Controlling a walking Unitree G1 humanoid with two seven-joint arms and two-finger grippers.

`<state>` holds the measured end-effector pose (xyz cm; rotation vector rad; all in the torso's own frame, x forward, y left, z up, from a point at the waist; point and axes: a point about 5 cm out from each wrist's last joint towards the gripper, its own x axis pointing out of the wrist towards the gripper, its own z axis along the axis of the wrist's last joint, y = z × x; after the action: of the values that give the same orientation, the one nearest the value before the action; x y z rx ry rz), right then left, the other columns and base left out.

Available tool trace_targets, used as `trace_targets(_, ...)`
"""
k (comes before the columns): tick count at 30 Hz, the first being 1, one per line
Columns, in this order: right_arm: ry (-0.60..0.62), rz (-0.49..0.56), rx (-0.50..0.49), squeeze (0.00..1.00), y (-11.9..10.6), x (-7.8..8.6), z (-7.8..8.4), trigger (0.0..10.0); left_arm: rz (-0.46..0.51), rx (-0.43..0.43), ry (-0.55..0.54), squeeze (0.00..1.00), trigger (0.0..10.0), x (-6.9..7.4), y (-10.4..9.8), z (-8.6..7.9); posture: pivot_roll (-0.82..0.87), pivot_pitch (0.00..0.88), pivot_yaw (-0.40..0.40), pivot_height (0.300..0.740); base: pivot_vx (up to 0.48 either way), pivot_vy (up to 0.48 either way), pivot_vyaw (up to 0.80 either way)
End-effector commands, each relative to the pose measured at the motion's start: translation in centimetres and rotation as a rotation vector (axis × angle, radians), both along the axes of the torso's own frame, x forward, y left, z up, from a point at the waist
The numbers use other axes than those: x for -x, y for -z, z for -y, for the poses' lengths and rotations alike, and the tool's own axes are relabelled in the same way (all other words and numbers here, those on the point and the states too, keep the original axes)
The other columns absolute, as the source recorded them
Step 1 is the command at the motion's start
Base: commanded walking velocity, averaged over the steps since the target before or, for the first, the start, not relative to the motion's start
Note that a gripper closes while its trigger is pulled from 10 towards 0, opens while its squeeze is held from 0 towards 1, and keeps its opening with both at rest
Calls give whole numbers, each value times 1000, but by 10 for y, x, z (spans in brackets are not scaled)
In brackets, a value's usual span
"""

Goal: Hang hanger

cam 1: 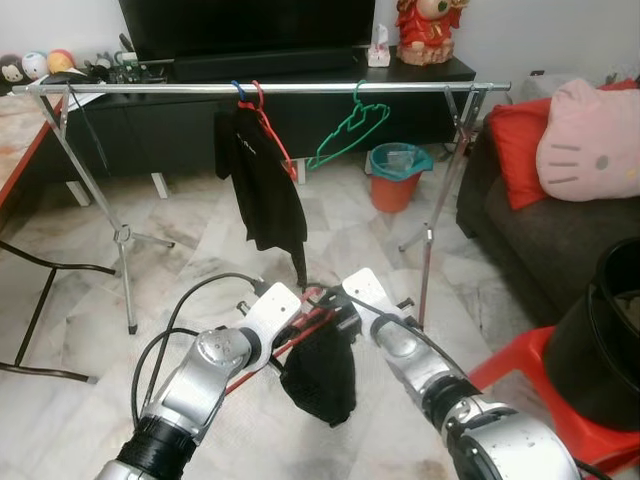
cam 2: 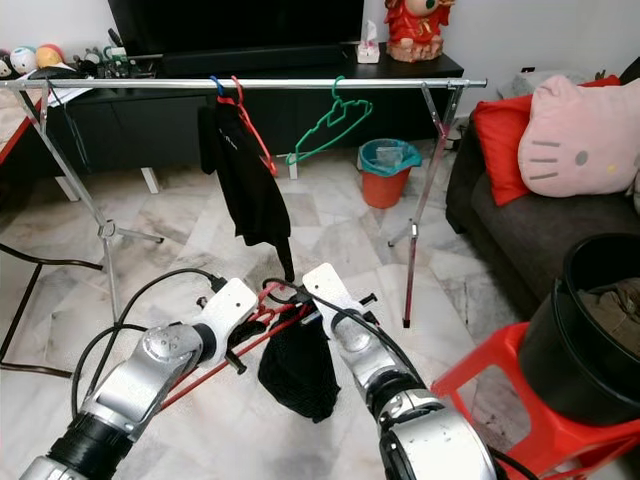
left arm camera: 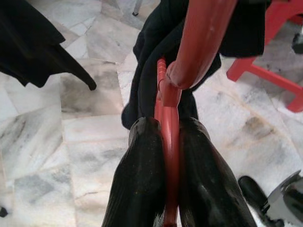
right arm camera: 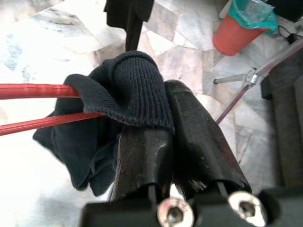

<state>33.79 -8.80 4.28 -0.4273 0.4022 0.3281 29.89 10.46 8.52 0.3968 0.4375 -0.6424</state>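
Your red hanger (cam 1: 290,345) sits low in front of the robot, above the floor (cam 1: 200,250) and short of the clothes rail (cam 1: 300,88). The left gripper (left arm camera: 168,156) has its fingers pinched on the hanger's red bar. The right gripper (right arm camera: 163,127) has its fingers pressed onto the dark garment (cam 1: 322,375) draped over it.

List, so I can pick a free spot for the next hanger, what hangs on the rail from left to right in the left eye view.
Black garment on a blue hanger → empty red hanger → empty green hanger. The rail is bare on either side of these three.
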Motion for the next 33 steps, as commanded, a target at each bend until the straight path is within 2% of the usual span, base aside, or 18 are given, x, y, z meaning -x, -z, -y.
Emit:
trace_targets(1, -17, 22, -57, 0, -7, -3, -7, 10000, 17, 11, -72, 0, 10000, -6, -3, -11, 14, 0, -33, 740, 0, 0, 0)
trace_targets(3, -61, 22, -70, 0, -8, -2, -15, 10000, 10, 83, -66, 0, 10000, -7, -6, -6, 14, 0, -33, 740, 0, 0, 0)
trace_targets(8, -122, 29, -70, 0, -12, -1, -27, 10000, 10, 81, -57, 0, 10000, -8, -5, -3, 15, 0, -33, 740, 0, 0, 0)
trace_targets(11, -190, 43, -97, 0, -17, -1, -37, 10000, 3, 130, -49, 0, 10000, -9, -6, 0, 6, 0, -27, 740, 0, 0, 0)
trace_targets(20, -360, 64, -105, 0, -21, 6, -51, 10000, -32, 207, 22, 0, 10000, -3, -6, 12, 3, 0, -21, 740, 0, 0, 0)
trace_targets(24, -415, 20, -85, 0, -18, 9, -53, 10000, -14, 206, -17, 0, 10000, -6, -5, 12, -2, 0, -18, 740, 0, 0, 0)
trace_targets(27, -404, -1, -68, 0, -16, 8, -52, 10000, 13, 187, -65, 0, 10000, -11, -6, 8, -3, 0, -17, 740, 0, 0, 0)
trace_targets(29, -339, -14, -43, 0, -15, 6, -48, 10000, 33, 137, -127, 0, 10000, -17, -6, 2, -3, 0, -17, 740, 0, 0, 0)
trace_targets(30, -339, -14, -43, 0, -15, 6, -48, 10000, 33, 137, -127, 0, 10000, -17, -6, 2, -3, 0, -17, 740, 0, 0, 0)
trace_targets(32, -231, 21, -47, 0, -20, -1, -41, 10000, -9, 96, -163, 0, 10000, -17, -2, -4, -1, 0, -16, 740, 0, 0, 0)
trace_targets(33, -231, 21, -47, 0, -20, -1, -41, 10000, -9, 96, -163, 0, 10000, -17, -2, -4, -1, 0, -16, 740, 0, 0, 0)
